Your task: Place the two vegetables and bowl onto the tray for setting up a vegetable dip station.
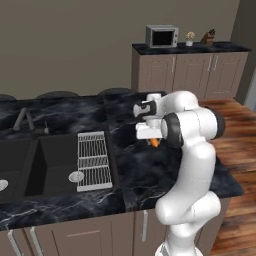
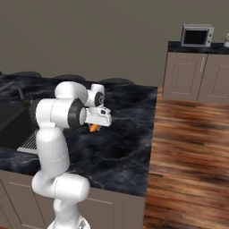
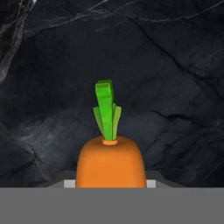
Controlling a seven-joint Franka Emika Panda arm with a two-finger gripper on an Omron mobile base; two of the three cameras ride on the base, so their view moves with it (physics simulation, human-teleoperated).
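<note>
Gripper (image 1: pixel 154 142): partly closed — clasping the carrot (image 3: pixel 110 162)
Carrot: one — between the jaws, green top pointing away
Counter (image 3: pixel 175 65): one, below

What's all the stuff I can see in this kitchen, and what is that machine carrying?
carrot: one, orange with green top, gripped between the fingers above the counter
counter: one, black marble, in front of the robot
sink: one, dark, set in the counter's left part
drying rack: one, pale wire, at the sink's right edge
faucet: one, dark, behind the sink
microwave: one, grey, on the far cabinet
cabinets: beige, along the back wall
floor: brown wood, right of the counter
robot arm: one, white, its fingers closed on the carrot
</note>
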